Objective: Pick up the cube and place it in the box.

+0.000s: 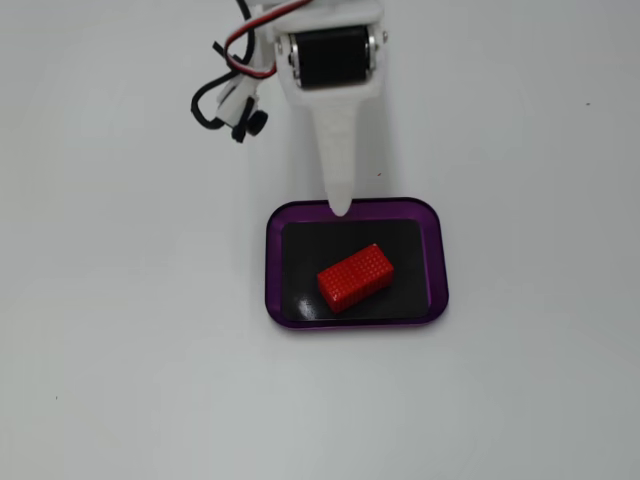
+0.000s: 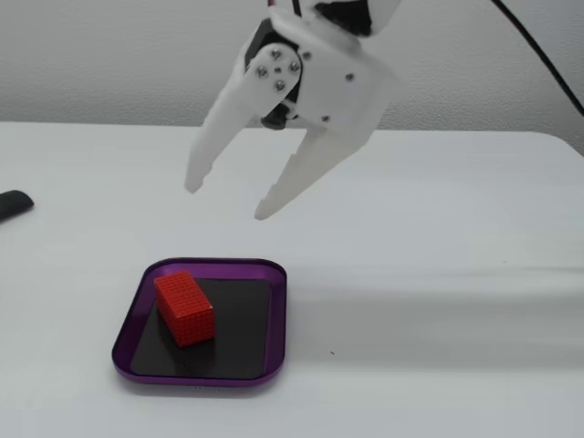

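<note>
The red cube (image 1: pixel 355 277) lies flat on the black bottom of the purple-rimmed box (image 1: pixel 356 316); it also shows in the side fixed view (image 2: pixel 184 308) inside the box (image 2: pixel 199 376). My white gripper (image 2: pixel 224 203) hangs in the air above and behind the box, clear of the cube, with its two fingers spread apart and nothing between them. In the top fixed view only one finger (image 1: pixel 339 170) shows, its tip over the box's far rim.
The box stands on a plain white table. A dark object (image 2: pixel 13 203) lies at the left edge in the side fixed view. Black and red cables (image 1: pixel 228 95) hang beside the arm.
</note>
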Controlling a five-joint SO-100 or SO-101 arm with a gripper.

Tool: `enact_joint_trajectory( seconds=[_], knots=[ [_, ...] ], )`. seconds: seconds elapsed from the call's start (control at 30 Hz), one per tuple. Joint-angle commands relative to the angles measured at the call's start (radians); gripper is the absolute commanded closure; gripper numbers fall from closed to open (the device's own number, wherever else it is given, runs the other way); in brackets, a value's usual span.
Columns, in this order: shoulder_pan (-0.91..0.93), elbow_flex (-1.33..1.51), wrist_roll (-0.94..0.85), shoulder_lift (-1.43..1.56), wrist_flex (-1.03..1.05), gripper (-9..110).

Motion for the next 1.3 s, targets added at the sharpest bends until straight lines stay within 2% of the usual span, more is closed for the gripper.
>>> enact_joint_trajectory(
  seconds=[0.0,0.2,0.33,0.67,0.8,1.07,1.17,1.27],
  knots=[
    [-0.002,-0.046,0.002,0.161,0.084,85],
    [0.002,-0.028,0.002,0.531,0.282,85],
    [0.003,0.092,0.057,0.821,0.403,85],
    [0.008,0.833,0.112,1.523,0.388,82],
    [0.13,1.085,0.115,1.741,0.379,77],
    [0.247,1.273,0.155,1.671,0.38,77],
    [0.235,1.308,0.169,1.669,0.38,82],
    [0.23,1.353,0.172,1.669,0.364,94]
  ],
)
